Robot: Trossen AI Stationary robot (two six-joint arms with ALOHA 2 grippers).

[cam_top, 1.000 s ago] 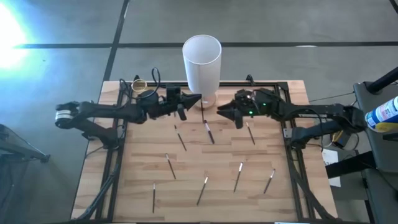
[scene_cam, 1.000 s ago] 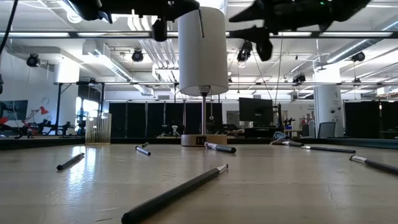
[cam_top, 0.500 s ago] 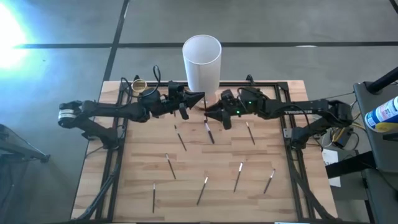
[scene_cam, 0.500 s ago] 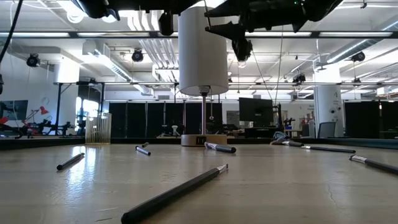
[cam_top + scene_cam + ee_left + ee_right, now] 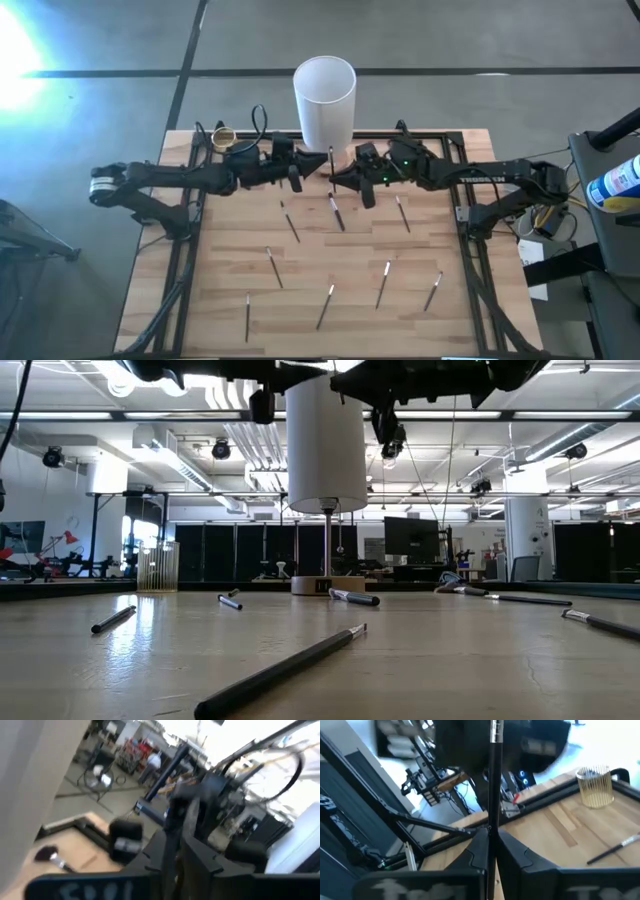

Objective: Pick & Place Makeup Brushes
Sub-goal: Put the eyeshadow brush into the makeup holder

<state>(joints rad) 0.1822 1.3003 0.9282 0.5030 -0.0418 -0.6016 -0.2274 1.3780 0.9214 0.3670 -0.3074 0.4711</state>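
From above, my right gripper [image 5: 333, 178] and my left gripper [image 5: 312, 172] meet just in front of the white cylinder [image 5: 324, 98]. A thin brush [image 5: 331, 160] stands upright between them. Eight more brushes [image 5: 336, 213] lie scattered on the wooden table [image 5: 230, 250].

From table height, brushes lie across the surface, one long dark one [image 5: 280, 671] nearest.

Through my left wrist camera, I cannot tell how my left jaws stand.

Through my right wrist camera, my fingers [image 5: 479, 847] are pinched onto the upright brush's shaft [image 5: 493, 790]; a small yellowish cup [image 5: 595, 786] stands on the table.
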